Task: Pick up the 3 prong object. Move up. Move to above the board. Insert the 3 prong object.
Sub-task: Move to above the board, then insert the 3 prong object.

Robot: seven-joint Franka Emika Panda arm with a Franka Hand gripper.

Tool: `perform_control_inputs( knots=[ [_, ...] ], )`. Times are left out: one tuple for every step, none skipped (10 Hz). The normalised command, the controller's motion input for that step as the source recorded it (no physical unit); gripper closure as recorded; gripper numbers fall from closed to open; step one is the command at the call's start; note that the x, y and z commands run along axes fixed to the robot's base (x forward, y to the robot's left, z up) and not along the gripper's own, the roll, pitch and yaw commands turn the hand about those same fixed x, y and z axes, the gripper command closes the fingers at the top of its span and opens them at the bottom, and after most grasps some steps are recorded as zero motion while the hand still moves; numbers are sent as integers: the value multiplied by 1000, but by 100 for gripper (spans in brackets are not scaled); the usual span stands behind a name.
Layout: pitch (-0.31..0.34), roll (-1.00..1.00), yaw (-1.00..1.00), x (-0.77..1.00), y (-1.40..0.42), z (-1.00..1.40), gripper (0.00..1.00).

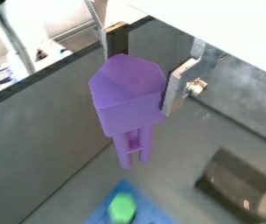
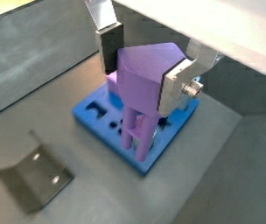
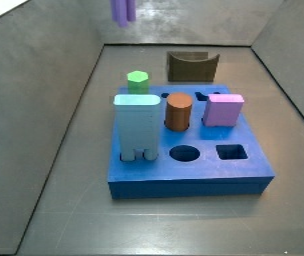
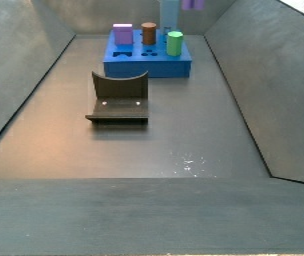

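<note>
Between the silver finger plates, in both wrist views, sits the 3 prong object: a purple post with a broad, faceted, roughly triangular head and slim legs hanging below. The gripper is clamped on the head, with one finger and its opposite pressed to opposing faces.

In a wrist view the prongs hang over the board, a thick blue slab with shaped cut-outs; they do not touch it. The fixture stands on the floor nearby.

In a side view the purple object shows only at the top edge, cropped, well above the floor. The board carries a pale blue block, green peg, brown cylinder and pink block; a dark notched block stands behind.

In a side view the board lies at the far end and the fixture mid-floor.
</note>
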Motion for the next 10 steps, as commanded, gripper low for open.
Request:
perform_control_inputs(
  knots=[
    [119, 4, 13, 352, -1000, 21, 100],
    [125, 3, 11, 371, -1000, 26, 100],
    [130, 9, 11, 387, -1000, 32, 100],
    [136, 23, 8, 310, -715, 35, 100],
    [138, 38, 11, 224, -432, 32, 100],
    [107, 47, 7, 135, -219, 27, 100],
    [-16, 0, 0, 0, 0, 0, 100],
    [0, 0, -11, 0, 0, -69, 100],
    [21, -50, -146, 331, 31, -43, 100],
    [11, -86, -194, 251, 183, -11, 100]
  ],
)
